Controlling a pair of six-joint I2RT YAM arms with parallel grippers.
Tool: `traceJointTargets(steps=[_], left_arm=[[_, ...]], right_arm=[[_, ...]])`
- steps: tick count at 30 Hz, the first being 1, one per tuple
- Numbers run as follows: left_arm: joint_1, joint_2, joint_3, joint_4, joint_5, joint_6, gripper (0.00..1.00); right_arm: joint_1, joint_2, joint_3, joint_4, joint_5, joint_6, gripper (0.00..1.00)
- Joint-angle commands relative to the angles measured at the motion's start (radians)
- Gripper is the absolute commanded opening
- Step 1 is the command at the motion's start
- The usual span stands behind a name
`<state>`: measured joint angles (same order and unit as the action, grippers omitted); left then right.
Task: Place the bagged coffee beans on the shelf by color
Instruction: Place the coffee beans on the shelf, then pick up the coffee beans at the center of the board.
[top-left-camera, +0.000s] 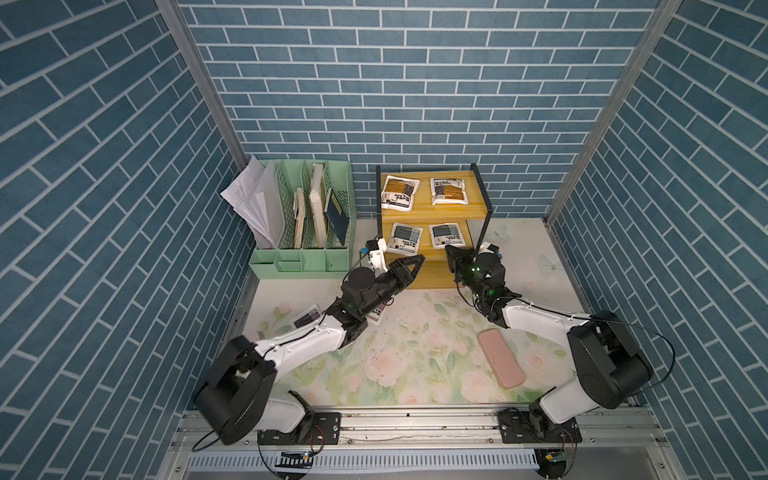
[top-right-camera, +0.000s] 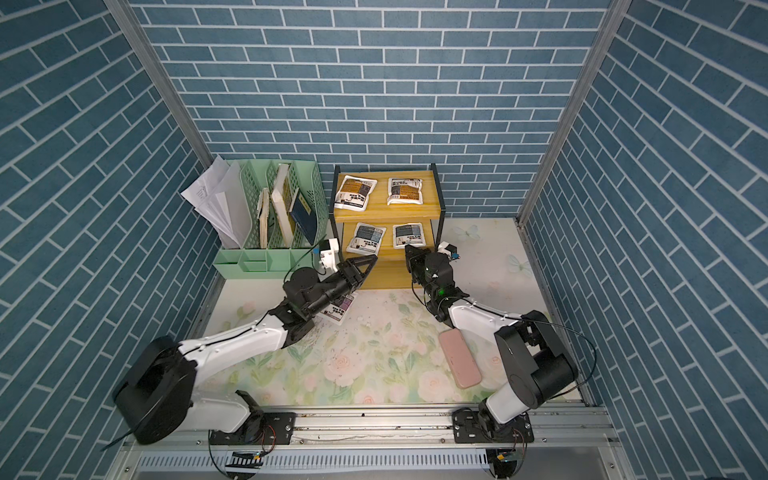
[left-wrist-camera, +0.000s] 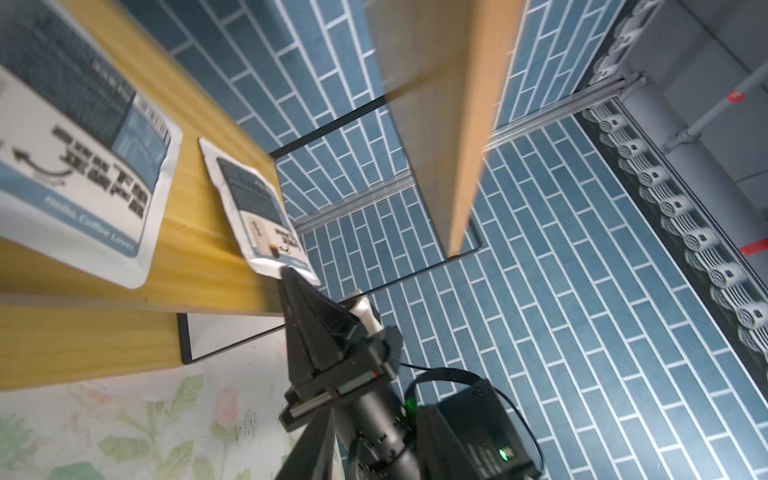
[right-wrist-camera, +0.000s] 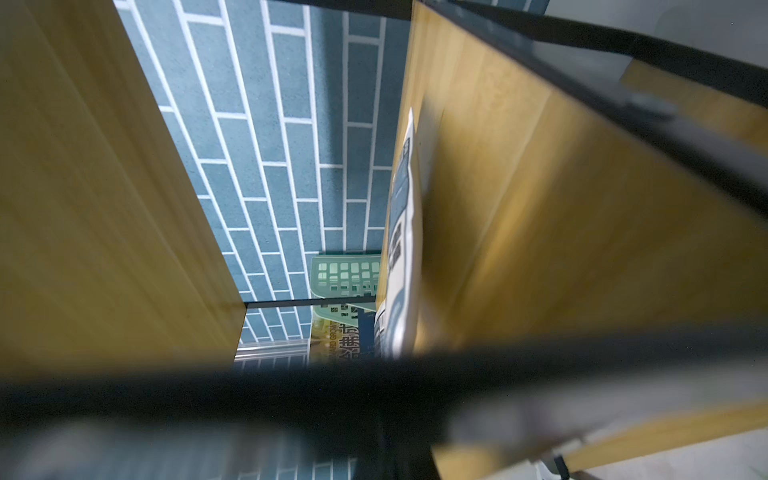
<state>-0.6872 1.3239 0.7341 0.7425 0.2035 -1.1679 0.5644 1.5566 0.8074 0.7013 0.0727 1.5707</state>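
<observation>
**Clear the middle tier without dragging the blue-grey pair**

The shelf (top-left-camera: 432, 212) carries two orange-brown pouches (top-left-camera: 399, 192) on its top board. On the middle board lie the left blue-grey pouch (top-left-camera: 404, 239) and the right blue-grey pouch (top-left-camera: 446, 236); the bottom board (top-left-camera: 434, 277) is bare; two purple pouches (top-left-camera: 306, 318) lie on the floral mat (top-left-camera: 415, 353), partly under the left arm (top-left-camera: 299, 340).

The left gripper (top-left-camera: 419, 260) hovers just beside the left blue-grey pouch's near edge with nothing visible in it; how wide its jaws stand I cannot tell. The right gripper (left-wrist-camera: 291, 280) is closed, its tip touching the right blue-grey pouch's near edge; whether it pinches the seam is unclear.

By my reading, four of the six pouches are sorted. Each arm should draw straight back and slightly up, clear of the board's lip, so neither pouch slides. The purple pair then goes in low, onto the bottom board.
</observation>
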Motion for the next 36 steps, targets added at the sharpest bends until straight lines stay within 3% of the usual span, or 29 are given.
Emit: traceJointTargets(steps=[1, 8, 19, 23, 27, 29, 32, 36], left_arm=[[0.008, -0.106, -0.035, -0.181, -0.056, 0.125, 0.38], [0.017, -0.318, -0.077, -0.37, -0.137, 0.183, 0.36], [0.023, -0.454, -0.111, -0.507, -0.208, 0.221, 0.36], [0.023, -0.476, -0.113, -0.55, -0.231, 0.243, 0.35], [0.034, -0.494, -0.094, -0.666, -0.261, 0.305, 0.35], [0.072, -0.492, -0.084, -0.743, -0.232, 0.339, 0.35], [0.199, -0.511, -0.12, -0.827, -0.125, 0.351, 0.35], [0.46, -0.492, -0.21, -0.825, 0.108, 0.336, 0.34]], right_arm=[[-0.002, 0.019, 0.043, -0.047, 0.011, 0.003, 0.0], [0.0, 0.056, 0.08, -0.065, 0.026, 0.021, 0.04], [0.009, 0.026, 0.094, -0.167, 0.044, 0.04, 0.35], [0.013, -0.028, 0.067, -0.213, 0.053, 0.048, 0.47], [0.016, -0.129, 0.005, -0.251, 0.02, 0.024, 0.52], [0.027, -0.209, -0.042, -0.283, -0.032, -0.026, 0.53], [0.087, -0.388, -0.155, -0.369, -0.069, -0.16, 0.53], [0.225, -0.603, -0.361, -0.401, -0.054, -0.173, 0.5]])
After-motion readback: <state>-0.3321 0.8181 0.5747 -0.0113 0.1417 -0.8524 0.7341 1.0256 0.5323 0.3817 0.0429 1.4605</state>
